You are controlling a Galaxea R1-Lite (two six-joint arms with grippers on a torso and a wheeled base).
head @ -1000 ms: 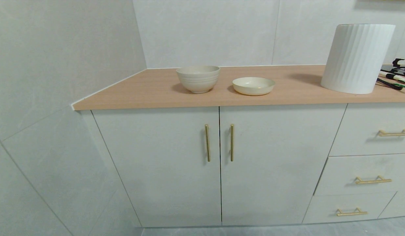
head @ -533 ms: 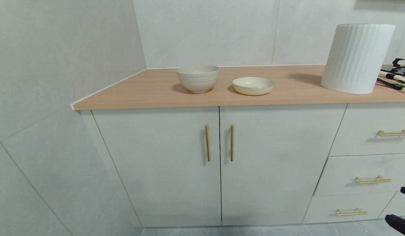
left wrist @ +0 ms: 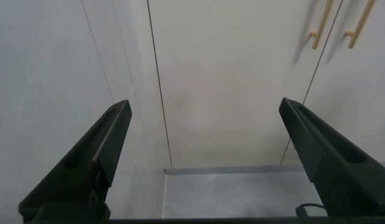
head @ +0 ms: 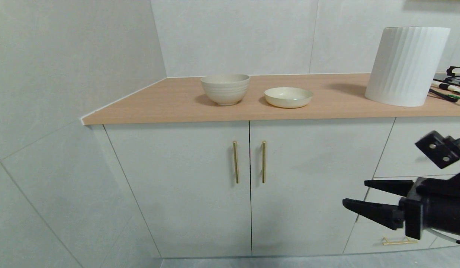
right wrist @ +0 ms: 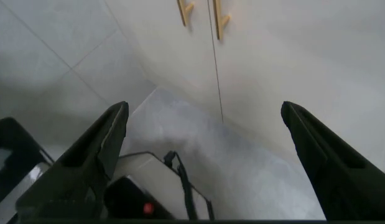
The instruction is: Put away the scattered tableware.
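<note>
My right gripper sits low in front of the drawer stack, below the level of the wooden countertop. Its two black fingers are spread wide with nothing between them and point across toward the right-hand cabinet door. Through its wrist camera I look between those fingers onto the seam of the two doors and the grey floor at their foot.

My left gripper is just as wide and equally empty. It faces the lower part of the left-hand cabinet door, near where the cabinet meets the tiled wall. Both doors are closed, with their two upright gold handles side by side at the middle seam.

The tableware is up on the countertop, well apart from either gripper. A ribbed beige bowl stands upright above the left-hand door. A shallow cream dish lies near it on its right, not touching it.

Farther right along the counter stands a tall white fluted canister, with a few pens or small tools lying beside it at the edge of my view.
</note>
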